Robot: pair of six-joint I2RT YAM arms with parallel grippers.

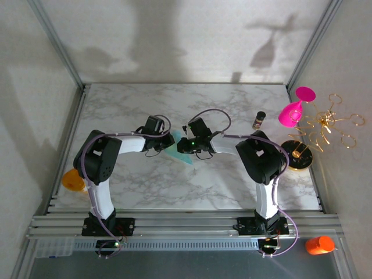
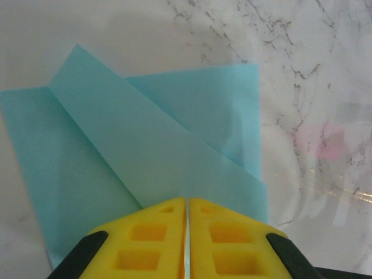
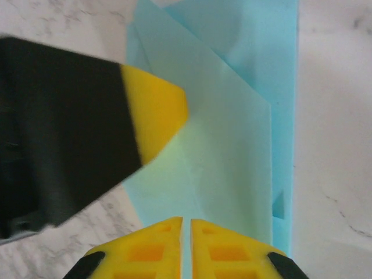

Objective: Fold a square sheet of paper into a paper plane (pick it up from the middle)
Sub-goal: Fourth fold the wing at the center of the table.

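The partly folded square sheet of paper (image 2: 145, 139) lies flat at the middle of the marble table (image 1: 232, 180), between both arms. The left gripper (image 2: 187, 204) has its yellow fingers slightly apart, tips over one edge of the sheet. The right gripper (image 3: 187, 225) is likewise slightly open at the opposite edge. Whether either pinches paper cannot be told. Well apart to the right stand a small dark bottle (image 1: 258, 120), label too small to read, a tilted pink goblet (image 1: 292, 111) and a gold wire rack (image 1: 326, 123).

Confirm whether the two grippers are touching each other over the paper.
Apart. In the right wrist view the left gripper is at the left, and bare teal paper shows plainly between its yellow tip and the right gripper.
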